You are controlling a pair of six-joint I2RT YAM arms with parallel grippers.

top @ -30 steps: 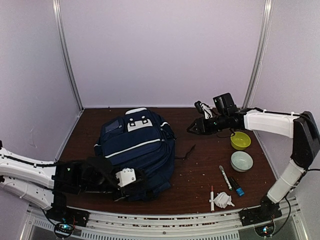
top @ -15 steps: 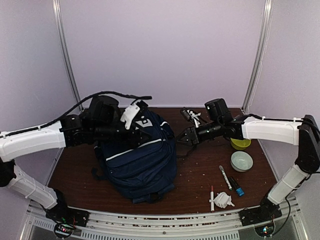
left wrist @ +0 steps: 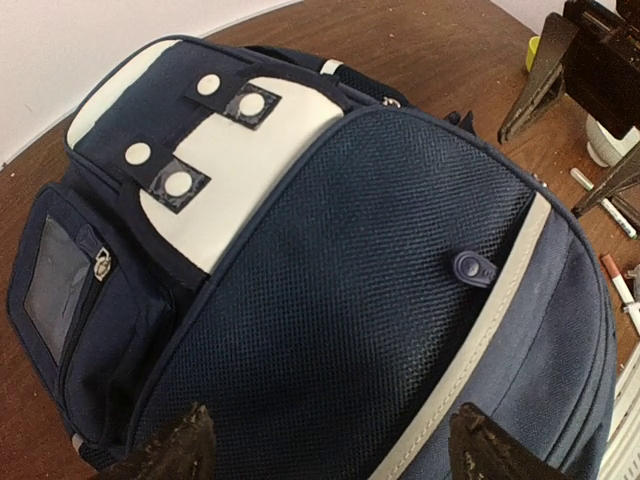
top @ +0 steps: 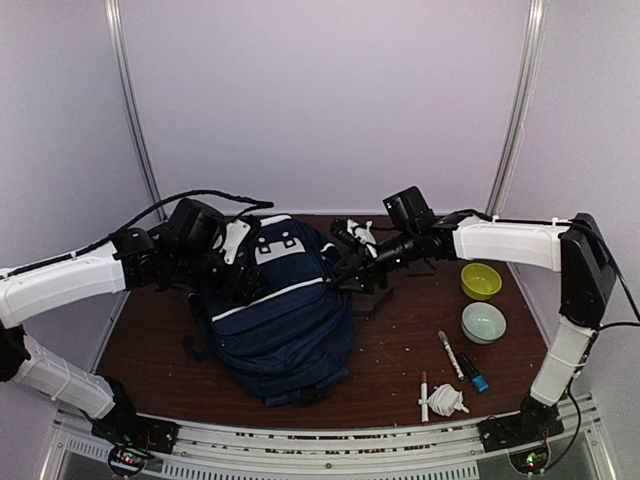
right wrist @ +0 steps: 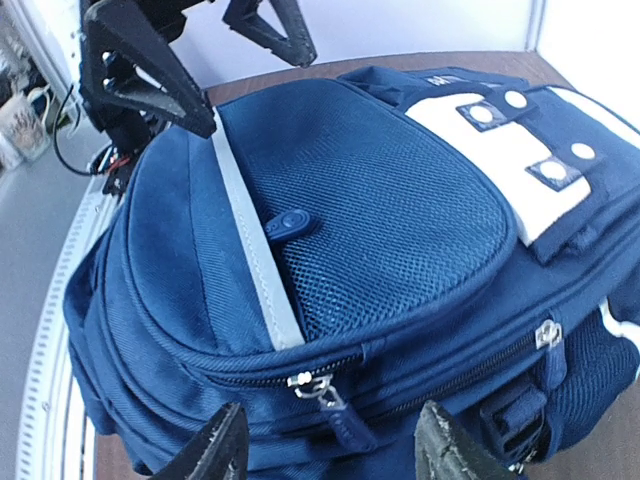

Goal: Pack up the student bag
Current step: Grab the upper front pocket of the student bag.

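Backpack lies left of centre on the brown table, with pale walls around. Both arms reach in over its far half, left gripper and right gripper each with jaws apart, holding nothing. The overhead and left wrist views show bowls and markers near the right edge; the right wrist view shows zipper pulls

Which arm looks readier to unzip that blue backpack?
Right, probably: the right claw is open just before the zipper pulls on the student bag. The left claw hangs open over the mesh front, away from them.
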